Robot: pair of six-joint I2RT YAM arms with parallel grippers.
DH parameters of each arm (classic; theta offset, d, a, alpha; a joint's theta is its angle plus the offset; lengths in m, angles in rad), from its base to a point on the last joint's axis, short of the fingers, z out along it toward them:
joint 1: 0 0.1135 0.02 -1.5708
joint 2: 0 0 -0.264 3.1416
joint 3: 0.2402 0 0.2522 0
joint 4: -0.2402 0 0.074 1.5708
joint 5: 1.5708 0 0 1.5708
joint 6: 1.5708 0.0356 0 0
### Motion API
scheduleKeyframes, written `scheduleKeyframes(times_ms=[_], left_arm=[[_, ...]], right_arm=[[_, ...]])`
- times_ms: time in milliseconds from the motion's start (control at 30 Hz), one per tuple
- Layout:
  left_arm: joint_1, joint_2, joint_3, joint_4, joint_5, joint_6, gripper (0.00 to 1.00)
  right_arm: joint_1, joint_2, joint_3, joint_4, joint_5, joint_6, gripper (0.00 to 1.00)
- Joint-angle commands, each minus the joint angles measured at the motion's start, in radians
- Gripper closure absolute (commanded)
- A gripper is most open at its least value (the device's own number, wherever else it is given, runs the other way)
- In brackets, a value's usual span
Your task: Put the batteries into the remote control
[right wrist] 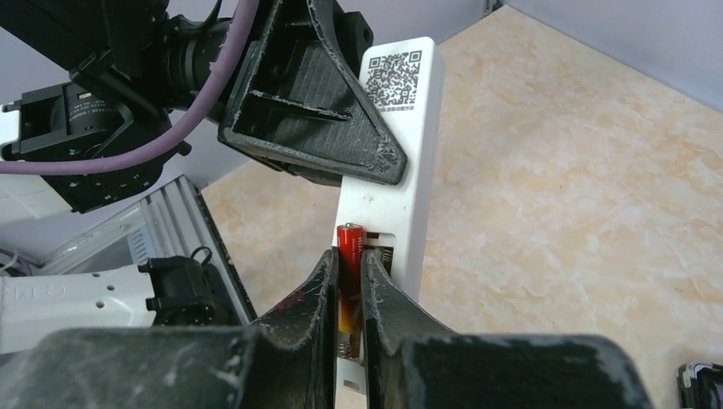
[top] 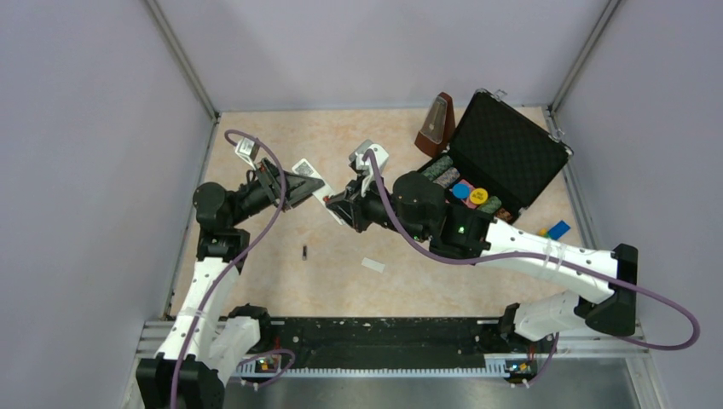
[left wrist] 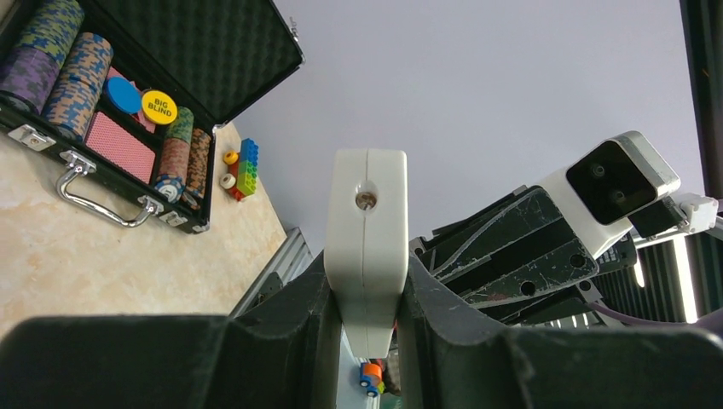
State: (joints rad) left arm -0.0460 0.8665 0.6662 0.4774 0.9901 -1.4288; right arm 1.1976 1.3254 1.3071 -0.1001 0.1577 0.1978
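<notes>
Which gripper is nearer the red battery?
Right. The right gripper pinches the red battery in the compartment of the remote control; the left gripper clamps the remote control farther along.

Soft, even light falls from overhead; shadows on the tabletop (top: 341, 281) are faint and soft-edged. Glare is slight (a mild sheen at most). In the wrist views the left gripper fingers (left wrist: 256, 358) and right gripper fingers (right wrist: 298, 332) loom dark and out of focus along the bottom.
</notes>
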Motion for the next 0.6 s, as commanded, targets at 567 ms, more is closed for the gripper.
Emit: scheduleKeyframes(times_ms=[567], left_arm=[[-0.002,-0.047,0.04,-0.024,-0.061,0.086,1.0]], right_arm=[[0.013,-0.006,0.074,-0.073,0.041,0.095,0.74]])
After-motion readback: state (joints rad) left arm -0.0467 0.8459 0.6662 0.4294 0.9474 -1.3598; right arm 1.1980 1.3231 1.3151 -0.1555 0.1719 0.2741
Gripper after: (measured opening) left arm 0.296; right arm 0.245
